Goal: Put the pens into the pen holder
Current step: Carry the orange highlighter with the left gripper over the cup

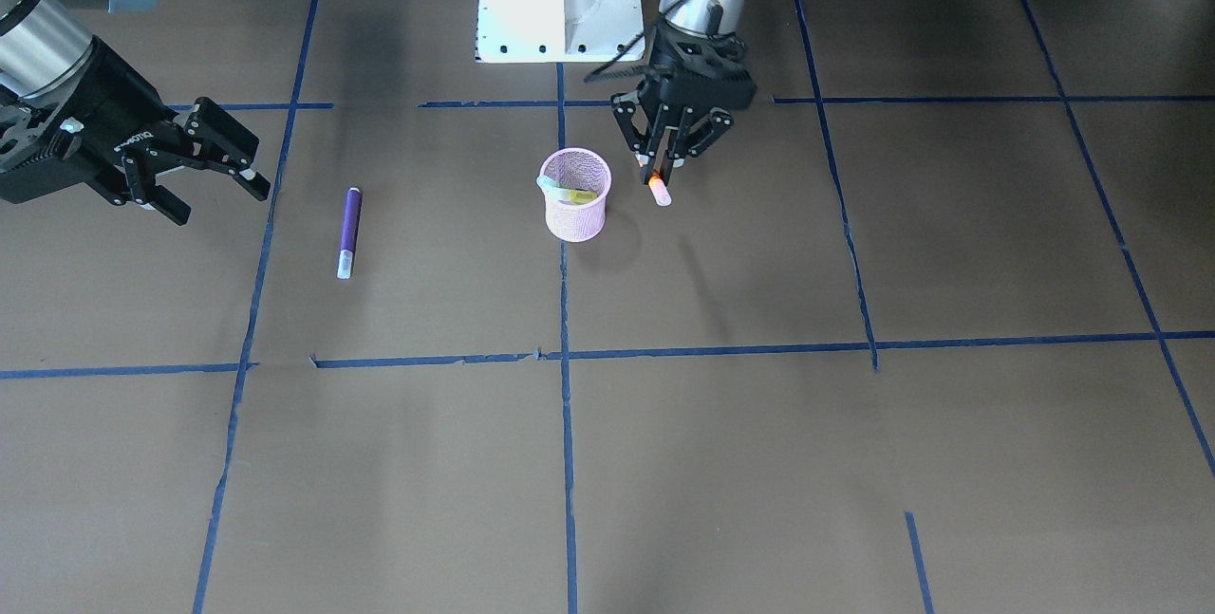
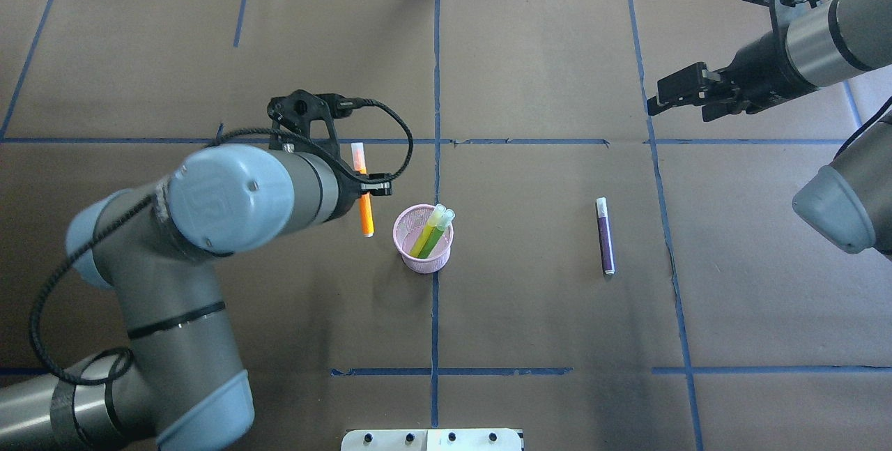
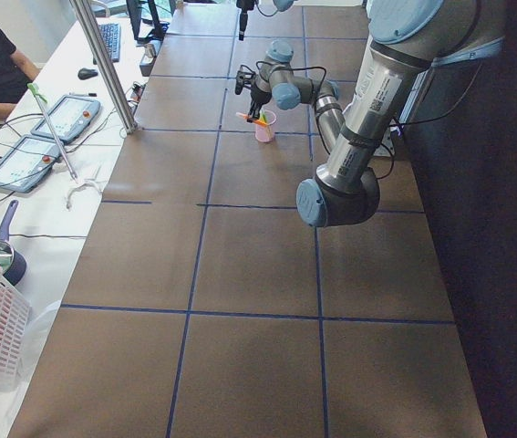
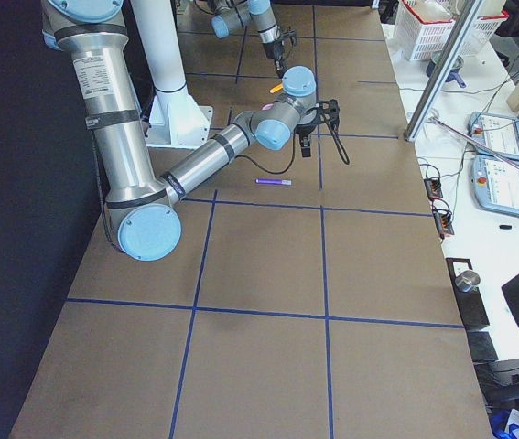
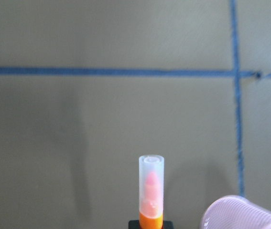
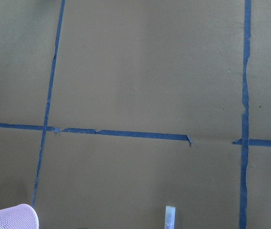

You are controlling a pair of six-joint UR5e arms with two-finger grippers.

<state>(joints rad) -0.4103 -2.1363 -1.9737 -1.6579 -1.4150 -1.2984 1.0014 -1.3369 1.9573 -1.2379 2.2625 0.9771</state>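
Left gripper (image 1: 662,166) is clamping the orange pen (image 1: 659,191) beside the holder (image 1: 575,208) at centre; right gripper (image 1: 216,197) is gaping at left.

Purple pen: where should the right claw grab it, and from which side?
Mid-barrel, from straight above, closing across the width. The purple pen lies flat, apart from the holder, long axis pointing away from the robot. The right claw is open and nearer.
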